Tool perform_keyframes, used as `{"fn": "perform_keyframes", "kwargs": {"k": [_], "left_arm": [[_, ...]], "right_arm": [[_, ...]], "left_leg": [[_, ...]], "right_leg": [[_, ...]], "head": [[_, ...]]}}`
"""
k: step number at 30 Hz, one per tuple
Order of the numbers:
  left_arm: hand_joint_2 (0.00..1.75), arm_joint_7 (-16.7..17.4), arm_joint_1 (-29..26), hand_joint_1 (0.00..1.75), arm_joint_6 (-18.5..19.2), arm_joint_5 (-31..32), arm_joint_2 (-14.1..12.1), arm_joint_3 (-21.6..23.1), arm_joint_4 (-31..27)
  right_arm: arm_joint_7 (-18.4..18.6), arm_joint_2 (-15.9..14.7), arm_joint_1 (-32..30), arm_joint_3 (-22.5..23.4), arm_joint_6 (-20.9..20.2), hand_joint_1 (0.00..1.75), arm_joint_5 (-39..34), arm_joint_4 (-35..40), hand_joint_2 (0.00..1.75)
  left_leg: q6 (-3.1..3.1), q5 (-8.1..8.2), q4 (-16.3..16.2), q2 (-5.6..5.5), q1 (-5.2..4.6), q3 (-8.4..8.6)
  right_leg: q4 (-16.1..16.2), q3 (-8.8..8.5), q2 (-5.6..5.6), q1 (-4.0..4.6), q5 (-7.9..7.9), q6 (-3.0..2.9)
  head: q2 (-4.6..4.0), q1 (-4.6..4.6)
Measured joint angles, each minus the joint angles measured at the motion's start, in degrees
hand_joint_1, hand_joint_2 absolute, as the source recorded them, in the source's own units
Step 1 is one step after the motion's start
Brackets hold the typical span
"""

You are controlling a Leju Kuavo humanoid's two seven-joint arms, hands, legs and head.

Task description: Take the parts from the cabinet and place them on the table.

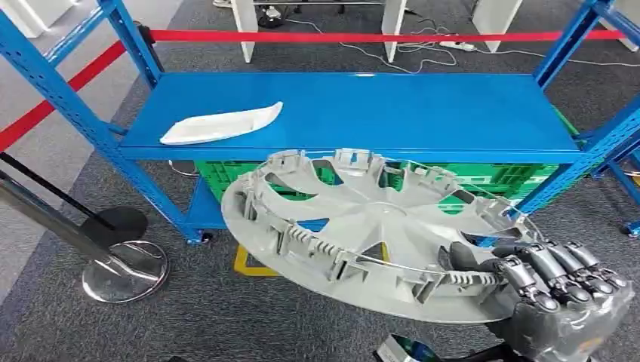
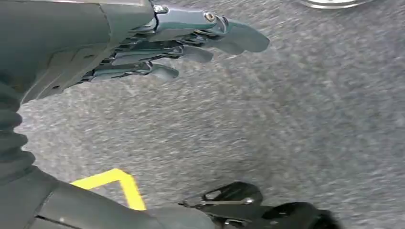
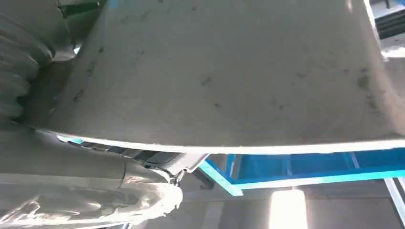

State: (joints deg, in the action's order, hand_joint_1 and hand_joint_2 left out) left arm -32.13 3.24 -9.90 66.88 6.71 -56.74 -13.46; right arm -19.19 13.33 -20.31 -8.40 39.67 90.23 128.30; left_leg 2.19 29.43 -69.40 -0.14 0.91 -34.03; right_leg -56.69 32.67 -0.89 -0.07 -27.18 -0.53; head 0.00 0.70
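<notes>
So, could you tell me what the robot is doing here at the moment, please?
The robot's right hand grips a grey wheel cover by its rim, holding it roughly flat in front of a blue shelf. A white curved part lies on that shelf. The left hand holds nothing and hangs over grey carpet, fingers extended.

- The hubcap (image 1: pixel 377 234) looks like grey matt plastic, ribbed with moulded clips along its rim; its other face (image 3: pixel 229 71) is smooth and faintly scuffed.
- The shelf (image 1: pixel 362 113) is glossy blue painted metal.
- The white part (image 1: pixel 223 124) has a smooth, slightly shiny plastic look.
- The crate (image 1: pixel 483 181) is green latticed plastic.
- The carpet (image 2: pixel 286 119) is rough grey cloth.
- The stanchion base (image 1: pixel 124 271) is polished, mirror-like metal.
</notes>
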Motion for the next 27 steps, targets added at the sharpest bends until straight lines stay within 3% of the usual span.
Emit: {"fn": "perform_keyframes", "kwargs": {"k": [1, 2, 3, 6, 7, 8, 10, 11, 12, 13, 14, 15, 16, 17, 18, 21, 22, 23, 24, 25, 26, 27], "left_arm": [[1.75, 0.0, 0.0, 0.00, -0.1, 0.4, 0.0, 0.2, 0.0], [1.75, 0.0, 0.0, 0.00, -0.2, 0.9, 0.1, 0.3, 0.0], [1.75, 0.0, 0.0, 0.00, -0.2, 1.1, 0.1, 0.4, 0.0], [1.75, -0.2, -0.6, 0.00, -0.3, 2.2, 0.1, 0.9, 0.0], [1.75, -0.4, -0.8, 0.00, -0.3, 2.4, 0.1, 1.2, 0.2], [1.75, -0.5, -0.9, 0.00, -0.3, 2.8, -0.1, 1.3, 0.2], [1.75, -0.5, -1.1, 0.00, -0.2, 3.6, -0.2, 1.6, 0.2], [1.75, -0.5, -1.2, 0.00, -0.2, 4.0, -0.3, 1.7, 0.2], [1.75, -0.5, -1.4, 0.00, -0.1, 4.3, -0.3, 1.9, 0.2], [1.75, -0.5, -1.6, 0.00, -0.1, 4.5, -0.4, 1.9, 0.2], [1.75, -0.5, -1.7, 0.00, -0.1, 4.7, -0.4, 2.0, 0.2], [1.75, -0.5, -1.9, 0.00, -0.1, 5.0, -0.4, 2.1, 0.2], [1.75, -0.5, -1.9, 0.00, -0.1, 5.3, -0.5, 2.3, 0.2], [1.75, -0.6, -2.0, 0.00, -0.1, 5.7, -0.6, 2.5, 0.2], [1.75, -0.6, -2.1, 0.00, -0.1, 5.9, -0.6, 2.7, 0.2], [1.75, -0.8, -2.6, 0.00, 0.0, 6.9, -0.8, 2.9, 0.2], [1.75, -0.9, -2.9, 0.00, -0.1, 7.2, -1.1, 3.0, 0.3], [1.75, -1.1, -3.2, 0.00, -0.1, 7.5, -1.2, 3.1, 0.3], [1.75, -1.3, -3.5, 0.00, -0.1, 7.9, -1.3, 3.3, 0.3], [1.75, -1.5, -3.7, 0.00, -0.1, 8.1, -1.4, 3.4, 0.3], [1.75, -1.6, -3.7, 0.00, -0.1, 8.3, -1.4, 3.5, 0.3], [1.75, -1.6, -3.8, 0.00, -0.1, 8.3, -1.5, 3.7, 0.3]], "right_arm": [[0.0, 0.2, -0.4, 0.3, 0.0, 1.75, 0.0, 0.3, 1.75], [0.0, 0.5, -0.9, 0.6, 0.0, 1.75, 0.0, 0.7, 1.75], [0.0, 0.7, -1.3, 0.9, 0.0, 1.75, 0.0, 1.1, 1.75], [-0.8, 1.1, -2.5, 1.8, 0.0, 1.75, 0.0, 1.8, 1.75], [-0.9, 1.3, -3.0, 2.2, 0.0, 1.75, 0.0, 2.2, 1.75], [-0.9, 1.4, -3.5, 2.6, 0.0, 1.75, 0.0, 2.6, 1.75], [-0.9, 1.6, -4.4, 3.3, 0.0, 1.75, 0.0, 3.2, 1.75], [-0.9, 1.7, -4.7, 3.7, 0.0, 1.75, 0.0, 3.5, 1.75], [-0.9, 1.8, -5.2, 4.0, 0.0, 1.75, 0.0, 3.7, 1.75], [-0.9, 1.8, -5.6, 4.2, 0.0, 1.75, 0.0, 4.0, 1.75], [-0.9, 1.9, -5.9, 4.6, 0.0, 1.75, 0.0, 4.3, 1.75], [-0.9, 2.0, -6.2, 4.8, 0.0, 1.75, 0.0, 4.6, 1.75], [-1.0, 2.2, -6.5, 5.1, 0.0, 1.75, 0.0, 5.0, 1.75], [-1.0, 2.4, -6.9, 5.3, 0.0, 1.75, 0.0, 5.5, 1.75], [-1.0, 2.6, -7.1, 5.5, 0.0, 1.75, 0.0, 6.0, 1.75], [-1.0, 3.1, -8.6, 6.2, 0.0, 1.75, -0.1, 7.1, 1.75], [-1.2, 3.4, -8.9, 6.4, 0.0, 1.75, 0.0, 7.5, 1.75], [-1.5, 3.6, -9.0, 6.6, 0.0, 1.75, 0.0, 7.8, 1.75], [-1.6, 3.9, -9.4, 6.9, 0.0, 1.75, 0.0, 8.1, 1.75], [-1.7, 4.1, -9.9, 7.1, 0.0, 1.75, 0.0, 8.3, 1.75], [-1.7, 4.2, -10.1, 7.3, 0.0, 1.75, 0.0, 8.5, 1.75], [-1.7, 4.3, -10.1, 7.6, 0.0, 1.75, 0.0, 8.6, 1.75]], "left_leg": [[0.05, -0.40, 5.0, 0.00, 0.14, 3.65], [-0.01, 1.45, 9.8, -0.04, 0.05, 6.62], [-0.94, 2.39, 12.1, -0.21, -0.19, 7.69], [-2.24, 1.64, 12.1, -0.14, -0.49, 6.30], [-3.06, 0.86, 12.5, 0.34, -0.08, 5.59], [-3.61, 0.19, 12.4, 0.37, -0.17, 4.72], [-4.02, -1.18, 12.4, 0.41, -0.29, 3.08], [-4.04, -1.80, 12.3, 0.44, -0.38, 2.30], [-4.01, -2.41, 12.3, 0.51, -0.44, 1.46], [-3.98, -3.02, 12.3, 0.59, -0.49, 0.68], [-3.88, -3.61, 12.3, 0.63, -0.52, -0.07], [-3.74, -4.19, 12.3, 0.62, -0.52, -0.76], [-3.56, -4.69, 12.3, 0.54, -0.53, -1.26], [-3.29, -5.23, 12.2, 0.41, -0.57, -1.50], [-2.97, -5.76, 12.1, 0.42, -0.84, -1.94], [-1.94, -7.87, 12.9, 0.37, -0.58, -2.24], [-1.58, -7.47, 12.8, 0.26, -0.64, -2.65], [-1.24, -5.12, 12.0, 0.27, -0.59, -2.95], [-1.03, -1.36, 9.0, 0.26, -0.52, -3.68], [-0.77, 2.22, 4.5, 0.28, -0.47, -4.72], [-0.61, 4.81, -0.3, 0.28, -0.45, -5.76], [-0.54, 5.83, -4.0, 0.29, -0.44, -6.22]], "right_leg": [[-0.7, 0.86, 0.00, -0.09, 0.23, 0.25], [-1.5, 1.71, 0.02, 0.17, 0.40, 0.54], [-1.8, 2.05, -0.01, 0.17, 0.73, 0.89], [-1.7, 2.91, -0.01, 0.02, 2.43, 1.95], [-2.1, 3.66, 0.20, -0.16, 1.69, 2.24], [-3.6, 4.66, 0.37, -0.13, -1.35, 2.54], [-11.4, 6.47, 0.57, -0.32, -8.01, 2.96], [-15.4, 7.17, 0.60, -0.34, -10.06, 3.12], [-18.2, 7.23, 0.63, -0.34, -10.57, 3.20], [-18.5, 6.18, 0.64, -0.35, -9.32, 3.15], [-16.4, 4.02, 0.64, -0.35, -7.11, 3.05], [-12.3, 0.82, 0.65, -0.35, -4.85, 2.88], [-7.4, -2.70, 0.67, -0.35, -3.64, 2.62], [-1.7, -6.69, 0.84, -0.33, -4.46, 2.30], [3.0, -9.58, 0.91, -0.11, -5.58, 2.15], [2.6, -8.20, 0.92, 0.22, -4.56, 1.95], [3.1, -7.34, 0.70, -0.41, -3.80, 1.43], [3.0, -7.24, 0.56, -0.33, -3.28, 0.78], [2.8, -6.51, 0.49, -0.30, -2.74, 0.20], [2.4, -5.60, 0.46, -0.20, -2.26, 0.09], [2.0, -4.60, 0.37, -0.07, -1.79, -0.02], [1.4, -3.51, 0.32, 0.03, -1.42, -0.08]], "head": [[0.00, 0.00], [0.00, 0.04], [0.00, -0.15], [0.00, -0.11], [0.00, 0.09], [0.00, -0.17], [0.00, -0.44], [0.00, -0.37], [0.00, -0.48], [0.00, -0.42], [0.00, -0.46], [0.00, -0.46], [0.00, -0.46], [0.00, -0.44], [0.00, -0.46], [0.00, -0.52], [0.00, -0.50], [0.00, -0.33], [0.00, -0.24], [0.00, -0.09], [0.00, -0.20], [0.00, -0.13]]}}
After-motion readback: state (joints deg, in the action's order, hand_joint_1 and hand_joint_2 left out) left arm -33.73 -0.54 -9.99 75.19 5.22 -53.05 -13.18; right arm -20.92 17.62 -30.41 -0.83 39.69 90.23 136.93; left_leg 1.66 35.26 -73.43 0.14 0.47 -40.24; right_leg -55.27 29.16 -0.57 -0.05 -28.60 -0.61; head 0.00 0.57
